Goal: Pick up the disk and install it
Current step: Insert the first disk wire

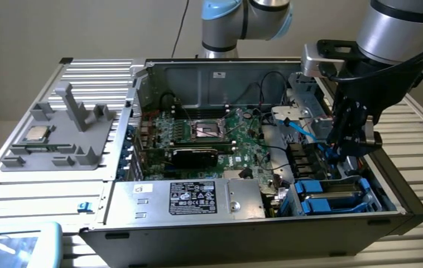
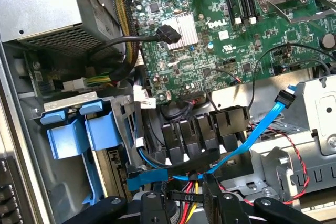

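Observation:
The disk (image 1: 337, 188) shows as a silver slab in bright blue plastic frames, seated in the drive bay at the front corner of the open computer case, on the exterior view's right. Its blue frame tabs (image 2: 68, 132) stand side by side in the wrist view. My gripper (image 1: 347, 158) hangs inside the case just behind that bay, over a row of black clips (image 2: 202, 129). Its black fingers (image 2: 216, 195) stand partly apart, with red and yellow wires and a blue cable between them. The gripper (image 2: 181, 196) has no disk in it.
A green motherboard (image 1: 211, 139) fills the case middle, and a silver box with a black label (image 1: 193, 198) sits at the front. A loose blue cable (image 2: 262, 124) runs across to a metal bracket. A grey fixture (image 1: 70, 131) holding a processor chip (image 1: 37, 134) rests outside, on the exterior view's left.

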You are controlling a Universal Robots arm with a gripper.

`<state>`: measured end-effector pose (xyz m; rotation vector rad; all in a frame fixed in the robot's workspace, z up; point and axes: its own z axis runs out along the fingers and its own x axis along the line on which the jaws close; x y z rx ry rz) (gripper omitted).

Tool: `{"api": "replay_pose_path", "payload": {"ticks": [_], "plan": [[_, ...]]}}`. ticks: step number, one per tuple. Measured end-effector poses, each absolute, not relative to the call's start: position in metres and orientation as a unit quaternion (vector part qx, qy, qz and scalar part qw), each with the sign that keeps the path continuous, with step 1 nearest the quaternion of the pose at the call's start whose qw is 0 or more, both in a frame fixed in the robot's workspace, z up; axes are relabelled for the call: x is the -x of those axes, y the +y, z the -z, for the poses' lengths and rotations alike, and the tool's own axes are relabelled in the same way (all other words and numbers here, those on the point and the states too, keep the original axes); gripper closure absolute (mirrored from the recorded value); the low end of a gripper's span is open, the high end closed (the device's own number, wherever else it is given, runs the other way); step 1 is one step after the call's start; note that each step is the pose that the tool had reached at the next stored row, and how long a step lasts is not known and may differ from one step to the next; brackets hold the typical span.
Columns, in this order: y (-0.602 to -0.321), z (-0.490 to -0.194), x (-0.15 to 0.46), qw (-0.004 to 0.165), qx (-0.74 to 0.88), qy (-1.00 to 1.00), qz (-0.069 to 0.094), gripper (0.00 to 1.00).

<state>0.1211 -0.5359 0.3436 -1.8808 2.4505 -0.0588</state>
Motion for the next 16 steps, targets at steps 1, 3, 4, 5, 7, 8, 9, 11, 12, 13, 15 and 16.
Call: {"api": "replay_pose_path", "payload": {"ticks": [1,3,4,5,7,8,9,11,12,13,15,16], "plan": [[-0.536,-0.344,-0.121,0.025,0.609,0.793,0.021,0.62],[-0.535,-0.345,-0.119,0.021,0.609,0.793,0.026,0.62],[-0.535,-0.346,-0.119,0.019,0.609,0.793,0.029,0.62],[-0.535,-0.347,-0.118,0.019,0.609,0.792,0.032,0.62],[-0.534,-0.349,-0.116,0.018,0.609,0.792,0.036,0.62],[-0.533,-0.351,-0.115,0.018,0.609,0.792,0.038,0.62],[-0.533,-0.352,-0.113,0.018,0.609,0.792,0.039,0.62],[-0.532,-0.353,-0.111,0.017,0.609,0.792,0.042,0.62],[-0.532,-0.353,-0.109,0.016,0.609,0.792,0.044,0.62],[-0.532,-0.353,-0.108,0.015,0.608,0.792,0.047,0.62],[-0.532,-0.353,-0.106,0.015,0.608,0.792,0.051,0.62],[-0.532,-0.353,-0.106,0.016,0.607,0.793,0.054,0.62]]}}
